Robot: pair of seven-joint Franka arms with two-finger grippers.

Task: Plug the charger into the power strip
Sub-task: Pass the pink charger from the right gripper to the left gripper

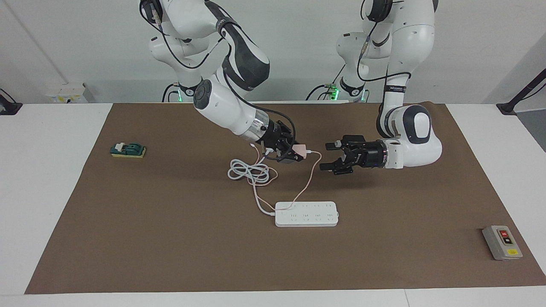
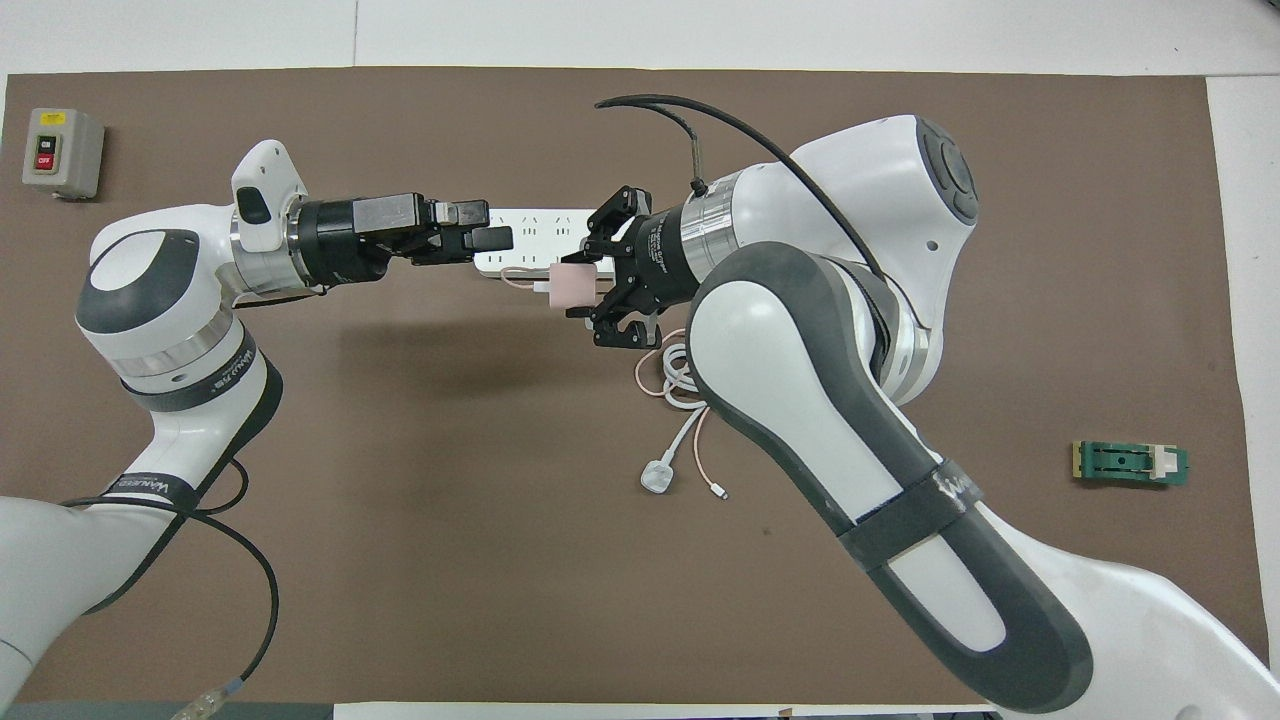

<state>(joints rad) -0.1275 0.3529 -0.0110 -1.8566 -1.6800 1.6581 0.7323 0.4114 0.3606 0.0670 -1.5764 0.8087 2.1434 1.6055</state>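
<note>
Above the brown mat, between the two arms, the right pincer [image 1: 297, 152] is clamped on the charger [image 1: 300, 149], one pale pink cube held up in the air over the mat, nearer the robots than the strip. Its exposed end points toward the left pincer [image 1: 330, 156], whose fingers stand wide apart with nothing between them, level with the charger and just beside it. From that end the charger's thin pink cable [image 1: 310, 175] droops down to the strip [image 1: 306, 213]; the prongs cannot be made out. One white strip lies flat on the mat, its long axis running from one arm's end of the desk [image 1: 47, 179] toward the other, sockets facing up in two rows. Its thick white cord [image 1: 249, 171] lies coiled on the mat under the right pincer, tangled with more pink cable. Well apart from these, one grey button box [image 1: 502, 242] sits toward the left arm's end and one green block [image 1: 128, 150] toward the right arm's end.
</note>
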